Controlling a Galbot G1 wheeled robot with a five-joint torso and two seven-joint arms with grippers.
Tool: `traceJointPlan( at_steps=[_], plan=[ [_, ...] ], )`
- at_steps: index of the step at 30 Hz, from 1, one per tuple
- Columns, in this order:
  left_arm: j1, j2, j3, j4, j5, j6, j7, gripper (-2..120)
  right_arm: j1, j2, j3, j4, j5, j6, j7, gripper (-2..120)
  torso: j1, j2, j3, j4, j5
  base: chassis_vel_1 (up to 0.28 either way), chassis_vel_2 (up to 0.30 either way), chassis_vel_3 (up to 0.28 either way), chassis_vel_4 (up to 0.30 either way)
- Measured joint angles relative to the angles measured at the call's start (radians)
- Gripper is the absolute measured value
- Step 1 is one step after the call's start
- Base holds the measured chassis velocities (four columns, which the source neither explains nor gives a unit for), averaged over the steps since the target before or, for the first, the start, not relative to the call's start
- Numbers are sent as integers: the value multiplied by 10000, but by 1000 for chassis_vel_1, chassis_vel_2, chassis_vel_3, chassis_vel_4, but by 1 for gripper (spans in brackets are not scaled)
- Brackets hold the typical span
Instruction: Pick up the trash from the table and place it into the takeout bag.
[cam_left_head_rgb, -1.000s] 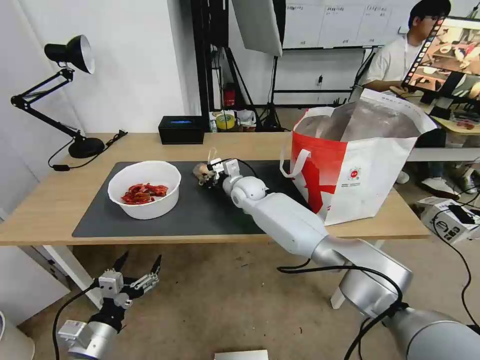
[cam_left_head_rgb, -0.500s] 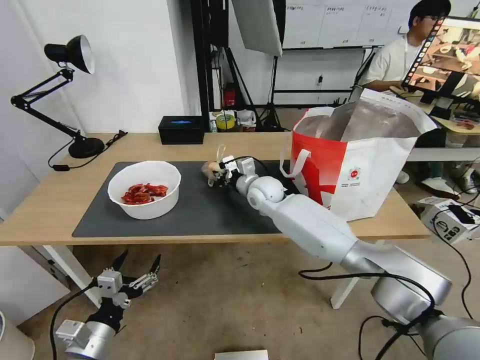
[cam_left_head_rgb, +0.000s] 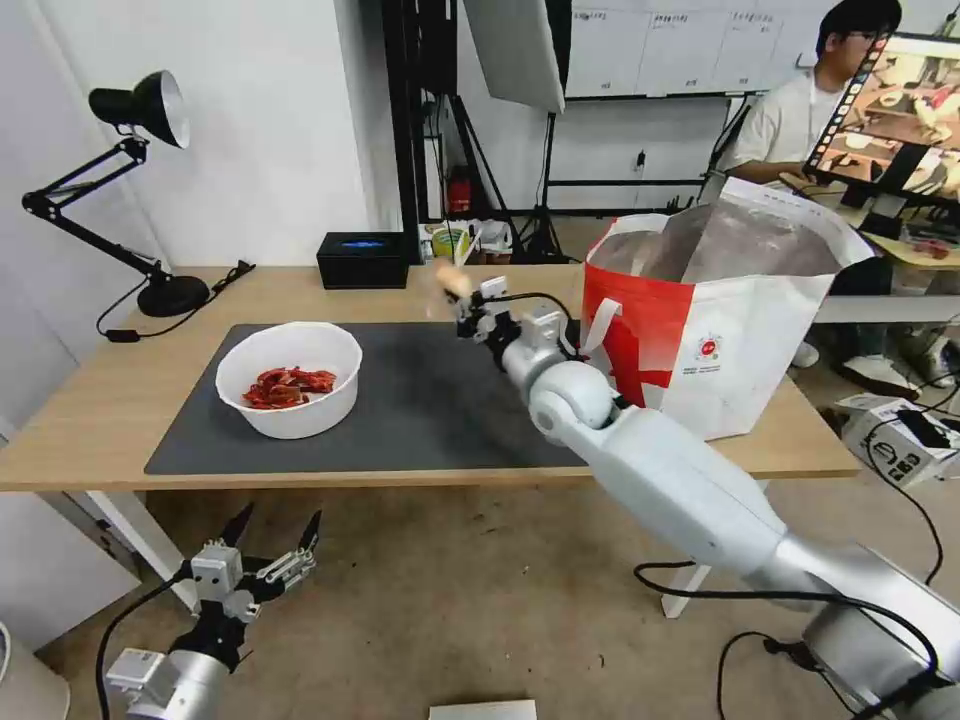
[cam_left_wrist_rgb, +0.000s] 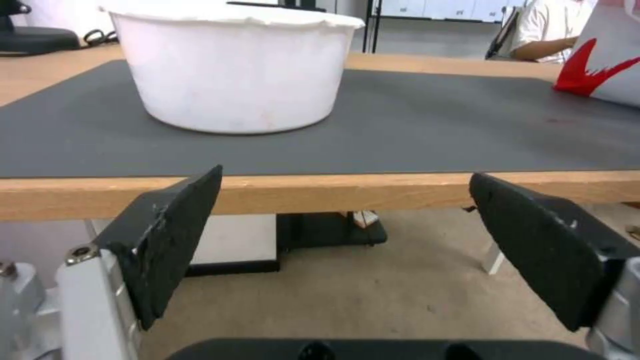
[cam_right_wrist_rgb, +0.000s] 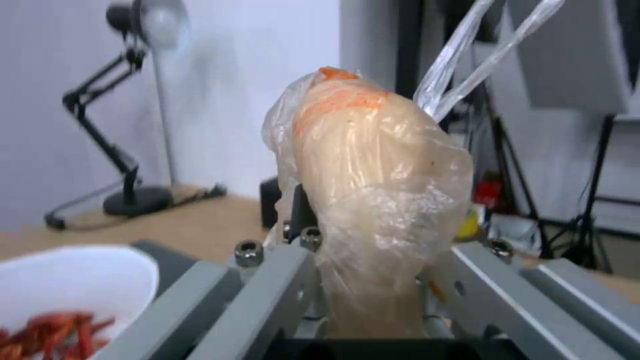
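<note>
Far left in your head view, the lamp (cam_left_head_rgb: 140, 110) stands on the table (cam_left_head_rgb: 80, 420). Below the table edge, your left gripper (cam_left_head_rgb: 268, 545) hangs idle over the floor; the left wrist view shows its black fingers (cam_left_wrist_rgb: 167, 240) spread wide with nothing between them, facing the table's front edge.

On the mat (cam_left_head_rgb: 420, 400) sits the bowl (cam_left_head_rgb: 290, 378). Your head view looks down onto red scraps (cam_left_head_rgb: 288, 385) inside it; the left wrist view gives you its plain white outer wall (cam_left_wrist_rgb: 233, 70) instead.

Toward the middle, your right gripper (cam_left_head_rgb: 462, 297) is raised above the mat's far edge, closed on the small bag (cam_left_head_rgb: 452, 279). From the head camera that bag is a small blurred beige spot. The right wrist view shows it close: a beige lump (cam_right_wrist_rgb: 373, 200) with orange smears, wrapped in clear film, pinched between the grey fingers (cam_right_wrist_rgb: 267, 280), knot tails pointing away from the gripper.

At right stands the tote (cam_left_head_rgb: 710, 330), mouth open, just beside the right arm.
</note>
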Motion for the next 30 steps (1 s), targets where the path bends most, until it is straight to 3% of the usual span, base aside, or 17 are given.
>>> traceJointPlan(
  at_steps=[5, 9, 12, 20, 30],
  plan=[
    [40, -98, 81, -64, 145, -39, 1, 100, -610, -941, 865, 1445, -362, 767, 426, 7, 0, 0, 0, -1, 0, 0, 0, 0, 0],
    [60, -178, 196, -66, 261, -53, 8, 100, -812, -1531, 1320, 2221, -218, 812, 620, 7, 0, 0, 0, 0, -1, 0, 0, 0, 0],
    [53, -235, 390, -89, 430, -60, 9, 100, -987, -2448, 1923, 3048, 174, 715, 776, 7, 0, 0, -1, 0, 0, 0, 0, 0, 0],
    [35, -227, 619, -213, 578, -60, 8, 100, -1625, -3692, 3248, 3571, 638, 441, 934, 7, -1, 0, 0, -1, 1, 0, 0, 0, 0],
    [27, -129, 786, -254, 627, -60, 9, 100, -2712, -4438, 4648, 3657, 1119, 32, 1283, 6, 0, 0, 0, -1, 0, 0, 0, 0, 0]
  ],
)
